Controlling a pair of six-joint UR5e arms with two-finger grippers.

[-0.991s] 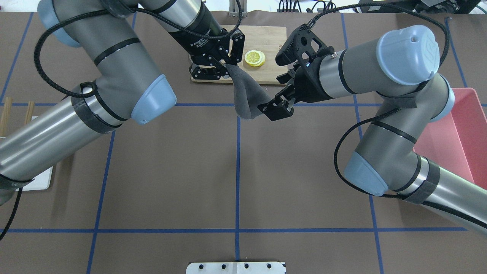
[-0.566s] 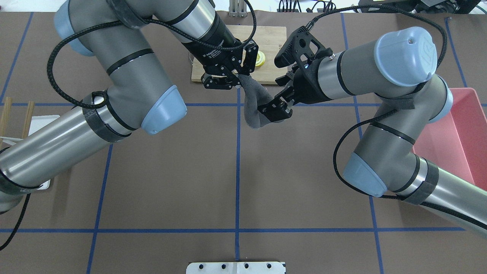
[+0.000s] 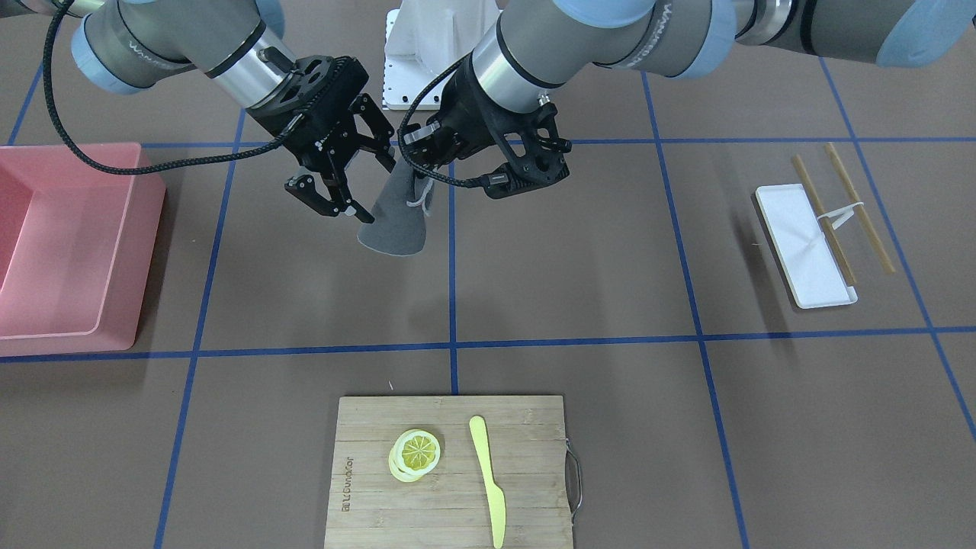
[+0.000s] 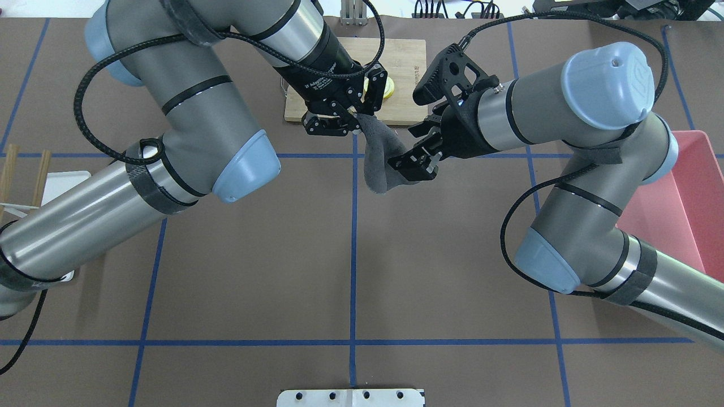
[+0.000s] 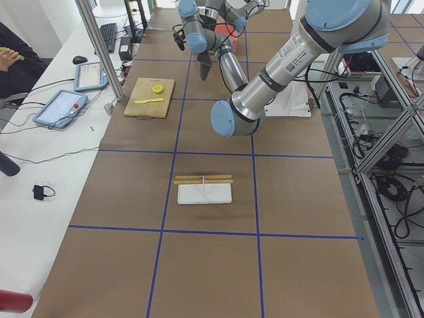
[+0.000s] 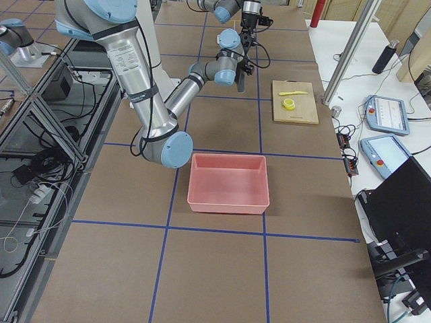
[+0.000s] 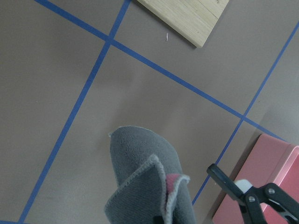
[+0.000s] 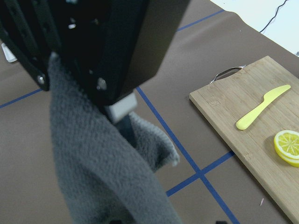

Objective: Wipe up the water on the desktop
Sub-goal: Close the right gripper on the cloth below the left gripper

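Grey cloth [image 3: 393,225] hangs from the left gripper [image 4: 355,116], pinched at its top, above the brown desktop [image 4: 254,254] underneath. The right gripper [image 4: 403,167], jaws spread, sits just beside the cloth's lower part; contact unclear.

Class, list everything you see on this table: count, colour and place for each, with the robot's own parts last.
desktop: one, brown with blue tape lines, under everything
cloth: one, grey, hanging over the desktop from the left tool
cutting board: one, bamboo, operators' edge
lemon slices: a stack, yellow, on the cutting board
knife: one, yellow, on the cutting board beside the lemon slices
bin: one, pink, robot's right end
tray: one, white, robot's left end
sticks: two, bamboo, one across the tray, one beside it
left tool: one, black, shut on the cloth's top
right tool: one, black, open beside the cloth
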